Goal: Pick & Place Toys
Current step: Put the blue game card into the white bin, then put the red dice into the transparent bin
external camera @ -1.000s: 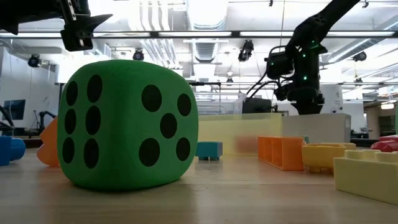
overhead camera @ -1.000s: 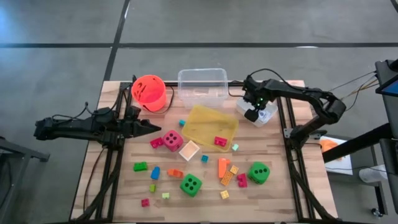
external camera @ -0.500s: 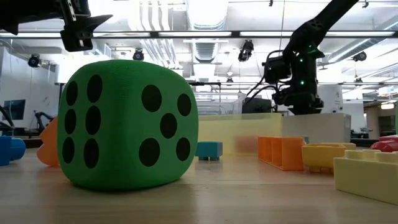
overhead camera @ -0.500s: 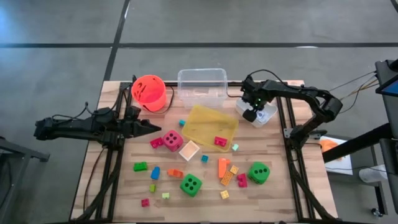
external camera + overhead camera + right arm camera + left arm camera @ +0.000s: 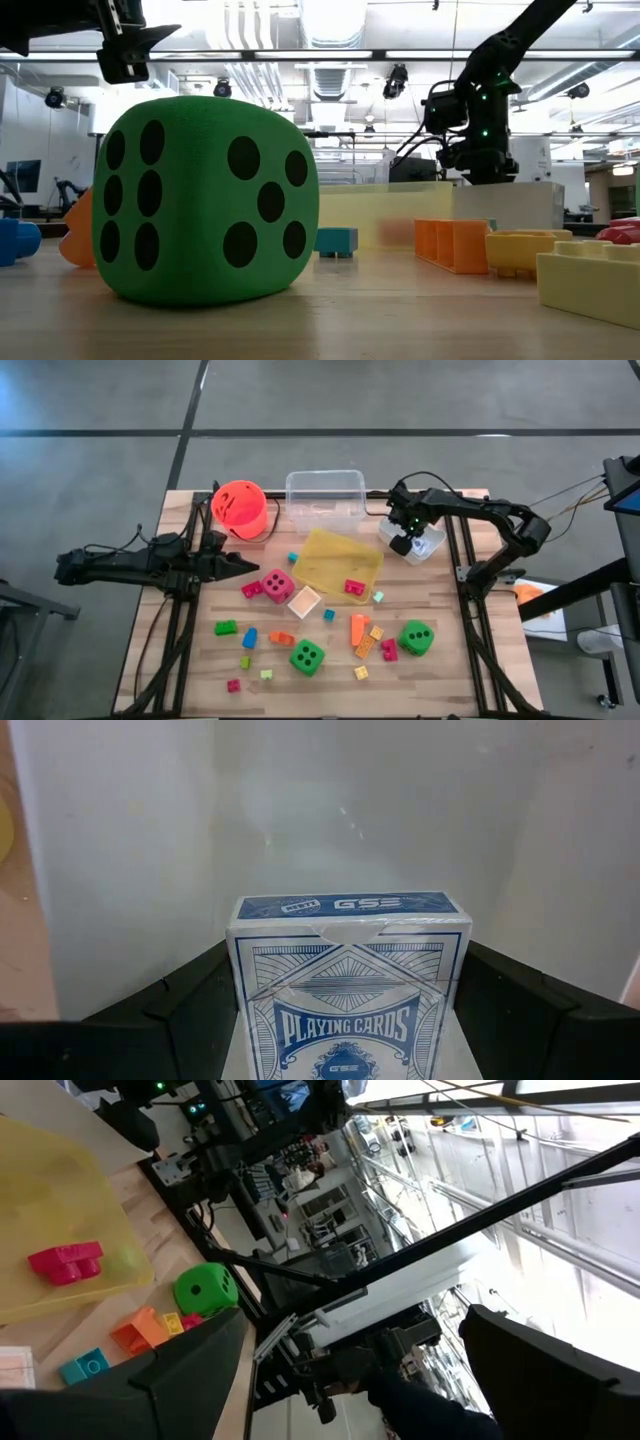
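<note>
Small bright blocks and dotted dice lie loose on the wooden table: a pink die (image 5: pixel 278 585), two green dice (image 5: pixel 307 656) (image 5: pixel 416 637), and a red block (image 5: pixel 354 587) on the yellow tray (image 5: pixel 335 555). My right gripper (image 5: pixel 404 543) is over the white tray (image 5: pixel 430 546) at the far right. It is shut on a blue playing-card box (image 5: pixel 350 980). My left gripper (image 5: pixel 240 565) is open and empty at the left, above the table and pointing right, just left of the pink die. My right gripper pinches the playing-card box by its two narrow sides (image 5: pixel 240 1000), one finger on each side. The box's flap end (image 5: pixel 350 907) points up toward the wrist. I cannot tell whether the box rests on the tray.
An orange bucket (image 5: pixel 240 508) and a clear tray (image 5: pixel 325 500) stand at the far edge. Several blocks lie scattered over the near half of the table. A green die (image 5: pixel 205 200) fills the low view's left.
My right gripper has stayed almost still over the white tray, still shut on the card box.
</note>
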Tool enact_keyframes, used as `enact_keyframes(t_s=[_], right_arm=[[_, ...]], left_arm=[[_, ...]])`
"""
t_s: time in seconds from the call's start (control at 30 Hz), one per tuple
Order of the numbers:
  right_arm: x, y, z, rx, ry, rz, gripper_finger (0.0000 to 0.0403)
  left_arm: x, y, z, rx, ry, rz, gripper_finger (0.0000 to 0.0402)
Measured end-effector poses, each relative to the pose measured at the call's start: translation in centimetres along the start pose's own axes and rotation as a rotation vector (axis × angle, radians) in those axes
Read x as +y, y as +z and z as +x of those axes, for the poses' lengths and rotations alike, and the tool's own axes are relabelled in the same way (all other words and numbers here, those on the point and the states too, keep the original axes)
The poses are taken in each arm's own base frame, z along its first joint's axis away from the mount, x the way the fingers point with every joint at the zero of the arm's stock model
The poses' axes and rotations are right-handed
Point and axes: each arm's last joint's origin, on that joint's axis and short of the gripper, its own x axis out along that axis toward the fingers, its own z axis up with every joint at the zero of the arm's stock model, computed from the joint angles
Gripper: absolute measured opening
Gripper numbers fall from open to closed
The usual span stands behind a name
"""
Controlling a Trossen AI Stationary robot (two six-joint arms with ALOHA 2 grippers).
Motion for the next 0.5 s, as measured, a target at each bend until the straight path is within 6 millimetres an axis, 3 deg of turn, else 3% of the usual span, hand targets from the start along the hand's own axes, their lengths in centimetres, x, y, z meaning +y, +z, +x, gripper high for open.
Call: enact_keyframes(t_s=[0.1,0.3,0.5], right_arm=[[0.0,0.0,0.0,0.0,0.0,0.0,0.0298],[-0.01,0.0,0.0,0.0,-0.001,0.001,0.0375],[-0.02,0.0,0.0,0.0,-0.002,0.0,0.0387]], left_arm=[[-0.01,0.0,0.0,0.001,0.0,0.0,0.037],[0.0,-0.01,0.01,0.002,-0.001,0.0,0.037],[0.01,-0.01,0.0,0.002,0.0,0.0,0.037]])
